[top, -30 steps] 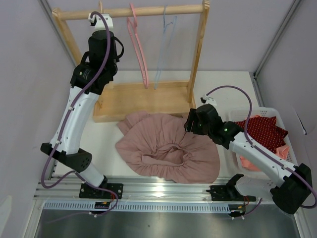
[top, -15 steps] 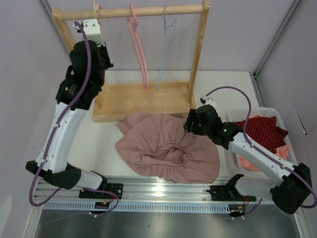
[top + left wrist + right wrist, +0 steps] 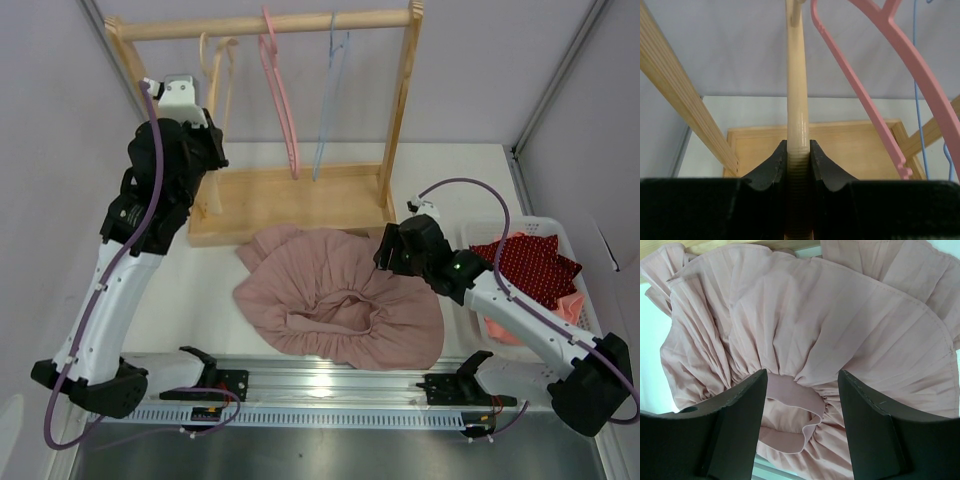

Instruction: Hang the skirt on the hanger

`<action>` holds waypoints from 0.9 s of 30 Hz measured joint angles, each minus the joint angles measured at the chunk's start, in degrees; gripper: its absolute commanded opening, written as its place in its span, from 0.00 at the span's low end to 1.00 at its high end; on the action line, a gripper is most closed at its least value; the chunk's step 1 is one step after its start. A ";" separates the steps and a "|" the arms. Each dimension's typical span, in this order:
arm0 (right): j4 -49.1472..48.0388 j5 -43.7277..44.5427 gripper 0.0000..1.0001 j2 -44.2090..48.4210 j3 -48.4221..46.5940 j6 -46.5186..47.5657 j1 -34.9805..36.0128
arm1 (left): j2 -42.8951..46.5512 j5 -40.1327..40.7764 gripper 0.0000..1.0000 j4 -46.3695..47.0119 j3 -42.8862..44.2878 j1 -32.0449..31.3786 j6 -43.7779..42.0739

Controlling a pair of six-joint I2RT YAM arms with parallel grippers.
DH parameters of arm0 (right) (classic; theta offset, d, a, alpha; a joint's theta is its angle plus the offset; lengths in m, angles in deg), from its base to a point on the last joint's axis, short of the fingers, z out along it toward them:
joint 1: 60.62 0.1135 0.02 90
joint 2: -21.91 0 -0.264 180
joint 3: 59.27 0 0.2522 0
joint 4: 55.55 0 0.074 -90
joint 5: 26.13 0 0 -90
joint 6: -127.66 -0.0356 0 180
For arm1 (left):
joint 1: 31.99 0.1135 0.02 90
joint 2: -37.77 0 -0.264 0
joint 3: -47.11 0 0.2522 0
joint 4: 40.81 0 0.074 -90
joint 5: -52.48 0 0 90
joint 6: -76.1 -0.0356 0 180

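White tabletop [image 3: 440, 170] inside grey walls, and I count 2 hangers on the wooden rack [image 3: 280, 22] at the back. My left end effector [image 3: 797, 145] is up by the rack's left post, clamped on the lower shaft of the wooden hanger [image 3: 796, 100], both pads tight against the ribbed part. The pink hanger [image 3: 860, 96] hangs just beside it to the right, with a narrow gap between them. The blue hanger [image 3: 322, 115] is further along the rail.

The skirt [image 3: 330, 290] lies crumpled on the tabletop, its far edge against the front of the rack's base board [image 3: 290, 200] and its near edge close to the mounting rail. My right end effector [image 3: 802, 375] hovers over the gathered waistband, fingers spread wide, gripping nothing.

A strip of bare tabletop shows left of the skirt. On the right the basket [image 3: 520, 221] holding a red dotted cloth [image 3: 525, 265] sits near the skirt's right edge, under the right arm.
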 measured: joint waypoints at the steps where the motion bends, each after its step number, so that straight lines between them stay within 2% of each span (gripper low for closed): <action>1: -0.11 -0.07 0.64 0.02 0.20 0.04 -0.02 | 1.09 -0.85 0.00 0.24 -1.29 0.04 0.17; 18: -0.13 -0.52 0.64 0.11 0.57 0.85 -0.52 | 15.30 -6.23 0.00 -1.42 -15.72 0.17 3.39; 22: -0.09 -0.57 0.64 0.11 0.66 0.85 -0.55 | 18.91 -11.08 0.00 -1.40 -21.88 0.28 6.03; 27: 0.33 -1.49 0.62 0.94 2.99 0.83 -0.42 | 24.41 -22.12 0.00 -2.69 -34.80 0.28 10.40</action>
